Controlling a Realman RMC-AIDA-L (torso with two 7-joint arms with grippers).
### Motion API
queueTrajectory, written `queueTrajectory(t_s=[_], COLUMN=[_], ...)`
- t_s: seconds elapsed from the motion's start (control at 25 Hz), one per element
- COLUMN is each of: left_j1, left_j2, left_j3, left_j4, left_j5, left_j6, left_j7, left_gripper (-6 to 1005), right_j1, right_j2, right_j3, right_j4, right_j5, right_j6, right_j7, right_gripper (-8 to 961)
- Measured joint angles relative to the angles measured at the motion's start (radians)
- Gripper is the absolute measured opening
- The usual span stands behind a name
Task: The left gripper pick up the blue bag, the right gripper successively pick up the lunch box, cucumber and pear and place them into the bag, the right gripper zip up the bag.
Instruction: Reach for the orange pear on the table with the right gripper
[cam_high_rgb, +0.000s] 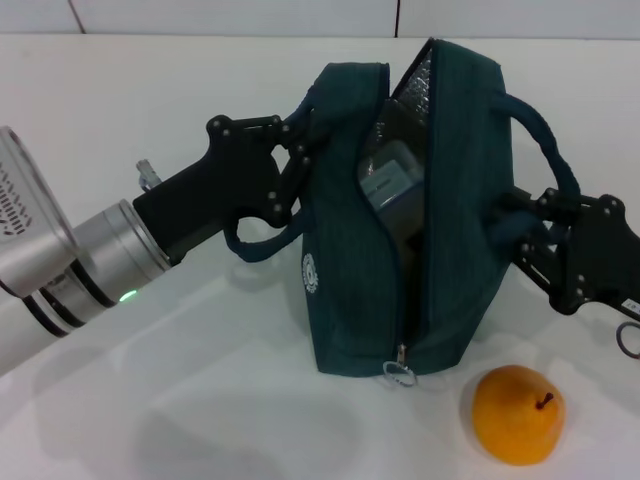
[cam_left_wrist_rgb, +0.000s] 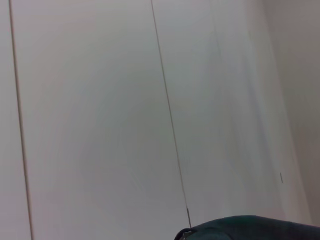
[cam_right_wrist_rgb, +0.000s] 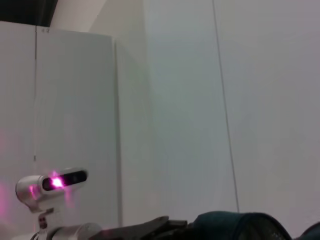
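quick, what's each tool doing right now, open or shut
Left tool: shut on the bag at its left wall.
Right tool: at the bag's right side by the handle; open or shut cannot be told.

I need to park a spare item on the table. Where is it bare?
Bare: the table in front of the left arm, left of the pear; also behind that arm, left of the blue bag. Crowded: the bag's right side, with the right hand above the pear.
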Motion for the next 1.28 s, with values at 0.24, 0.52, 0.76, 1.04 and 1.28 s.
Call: queueTrajectory(t_s=[0.24,0.52,0.76,1.04,1.28], left_j1=[-0.004,-0.017,-0.036,-0.054,-0.061], left_j2=[0.0,-0.001,-0.004,-0.007,-0.007], left_j3=[0.004,0.003,-0.002,-0.002,0.001], left_j4=[0.003,0.004,0.002,-0.005,-0.005], left_j5=[0.001,-0.005,-0.013,-0.042,-0.042], left_j6=[-0.007,-0.012,-0.023,-0.052,-0.064], left_j7=[0.032,0.042,0.044,0.044,0.046], left_gripper=[115,116,117,119,119], right_j1=[-0.036,-0.103,-0.139,-0.13,-0.099], right_j2=[-0.01,-0.057,-0.106,-0.151,-0.16], right_j3=[-0.003,0.003,0.056,0.074,0.078], right_j4=[-0.008,-0.046,-0.047,-0.063,-0.066], right_j5=[-0.01,-0.036,-0.03,-0.156,-0.336], right_j6=[0.003,-0.023,-0.03,-0.089,-0.148], right_j7=[0.006,0.015,0.034,0.105,0.117], right_gripper=[163,441,554,546,545])
